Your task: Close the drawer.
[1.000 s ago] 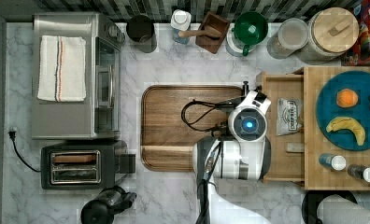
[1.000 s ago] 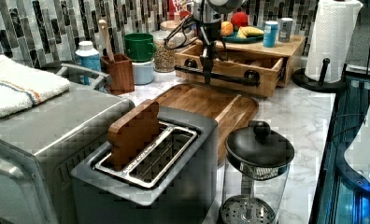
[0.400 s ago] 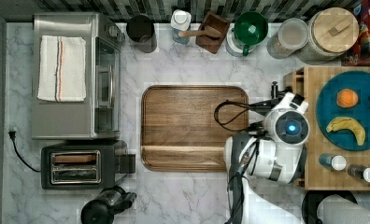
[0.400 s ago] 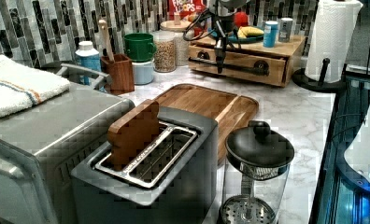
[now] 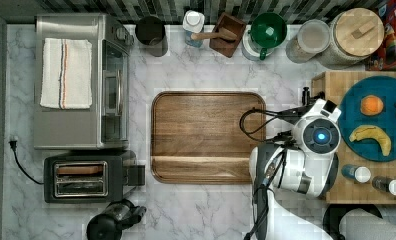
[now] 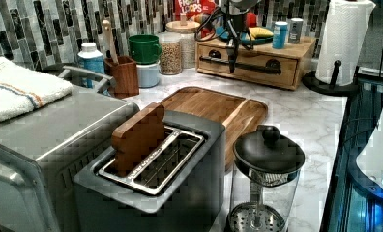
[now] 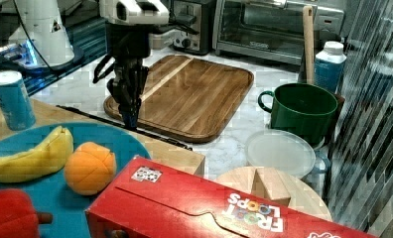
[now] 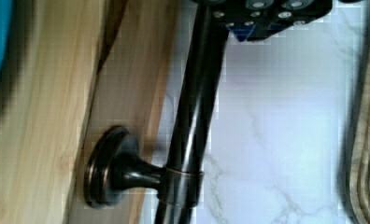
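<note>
Gripper pressed against black bar handle of drawer, apparently not yet seated flush; jaws closed.

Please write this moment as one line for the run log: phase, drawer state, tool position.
phase: finishing push | drawer: looks nearly closed, front sticking out a little from the wooden stand | tool: at black bar handle | cutting board: bare

One camera looks straight down on my counter. The left view sits low by the toaster, facing the drawer. The right view looks back from behind the cereal box. All three share the cutting board. My wrist camera hangs close over the handle.
</note>
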